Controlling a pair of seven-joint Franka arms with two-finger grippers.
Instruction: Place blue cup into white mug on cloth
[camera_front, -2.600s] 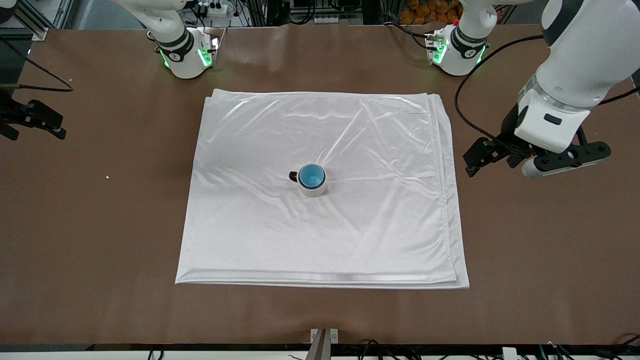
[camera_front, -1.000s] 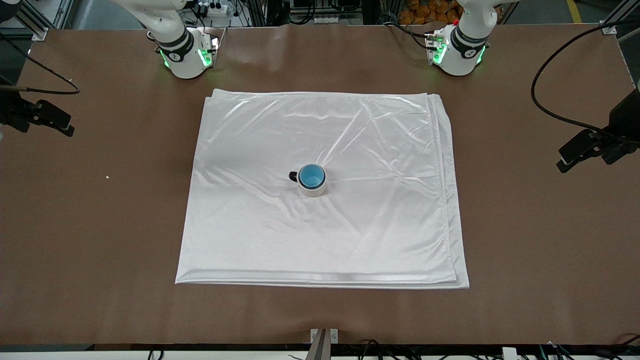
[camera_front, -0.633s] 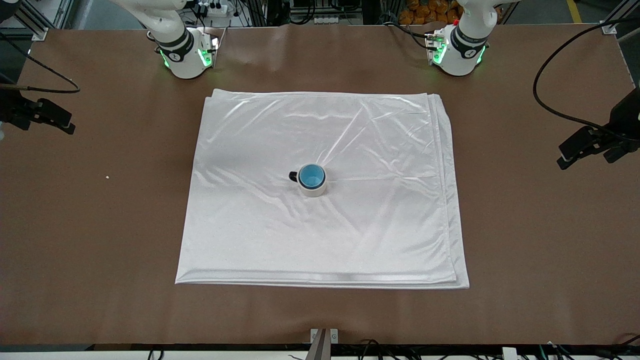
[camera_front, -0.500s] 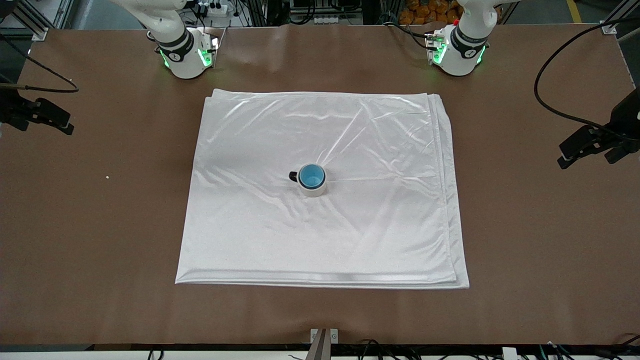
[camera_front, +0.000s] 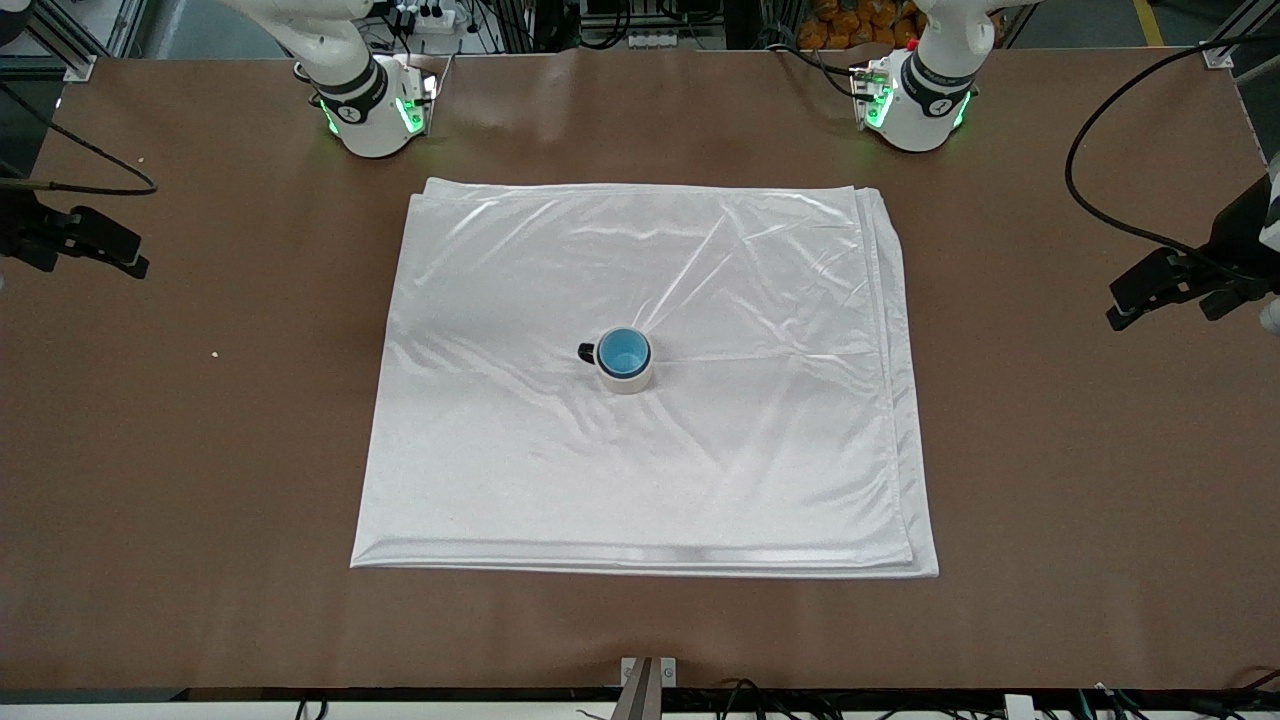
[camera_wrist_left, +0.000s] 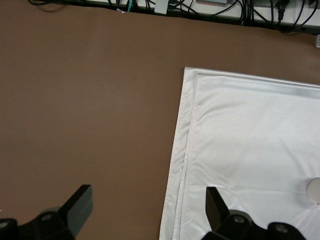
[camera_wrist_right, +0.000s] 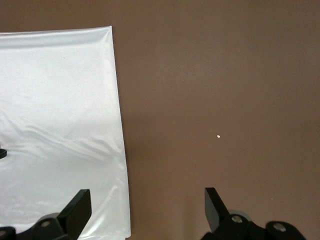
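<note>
The small light-blue tapered cup (camera_front: 623, 350) sits inside the off-white cylindrical mug (camera_front: 626, 375) mid-way on the shiny white folded cloth (camera_front: 640, 460). No writing is legible. The left gripper (camera_wrist_left: 146, 210) and the right gripper (camera_wrist_right: 147, 207) hang wide open and empty over bare brown table (camera_front: 1050, 450) at their own ends.

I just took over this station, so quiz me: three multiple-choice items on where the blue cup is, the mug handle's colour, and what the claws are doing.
1. Where is the blue cup?
A. on the bare table
B. inside the white mug
C. held in a claw

2. What colour is the mug's handle?
A. black
B. white
C. red

3. How are the two claws?
A. both shut on cups
B. one open, one shut
C. both open and empty

Answers:
1 B: blue shows inside the mug's rim, mid-cloth.
2 A: a small dark handle sticks out.
3 C: the left claw and right claw show spread fingers over the table, nothing between.
</note>
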